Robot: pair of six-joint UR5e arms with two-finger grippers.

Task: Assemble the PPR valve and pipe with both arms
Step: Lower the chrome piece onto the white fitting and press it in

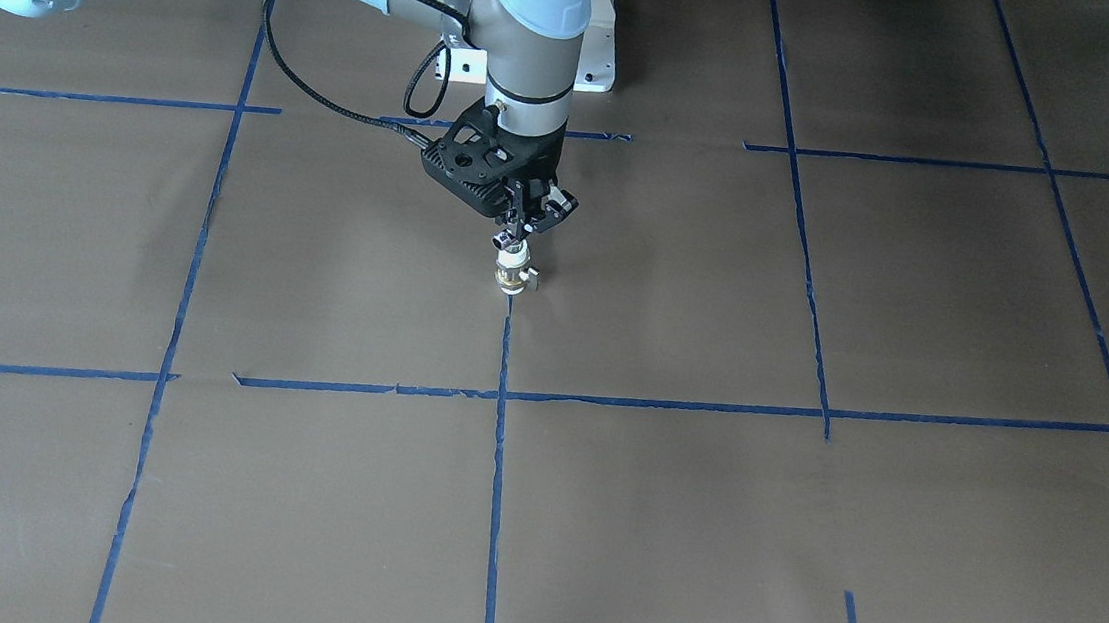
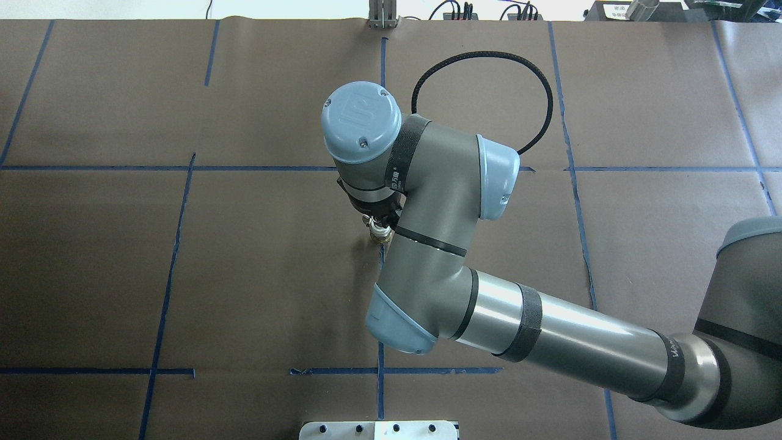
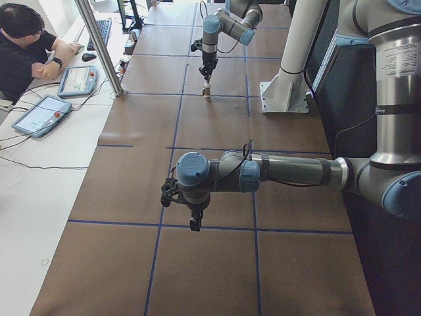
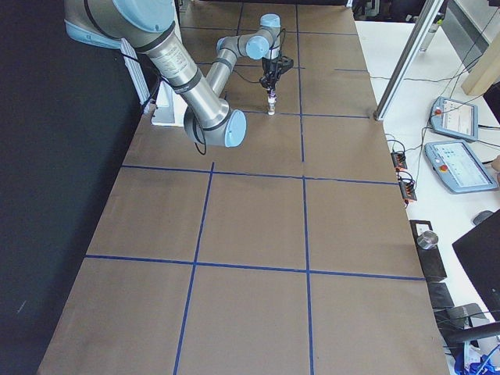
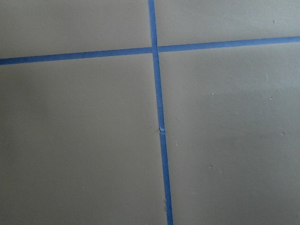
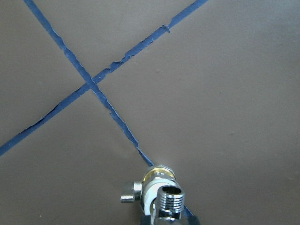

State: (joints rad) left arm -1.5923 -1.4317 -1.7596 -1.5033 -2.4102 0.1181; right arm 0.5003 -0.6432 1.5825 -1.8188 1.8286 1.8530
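Note:
The PPR valve (image 1: 511, 276) stands upright on the brown table, on a blue tape line, with its small lever pointing sideways. The chrome pipe fitting (image 1: 506, 241) is held at the valve's top end. My right gripper (image 1: 513, 236) points straight down and is shut on the pipe. In the right wrist view the pipe's threaded end (image 6: 169, 199) is nearest, with the valve's brass band (image 6: 157, 174) and lever (image 6: 127, 197) below it. My left gripper (image 3: 195, 224) hangs over a tape crossing, far from the parts. It shows only in the exterior left view, so I cannot tell whether it is open.
Blue tape lines (image 1: 498, 467) divide the brown table cover into squares. The robot's white base plate (image 1: 599, 54) lies behind the right gripper. A seated operator (image 3: 26, 46), tablets (image 3: 41, 113) and a metal post (image 3: 99, 46) are at the table's far side.

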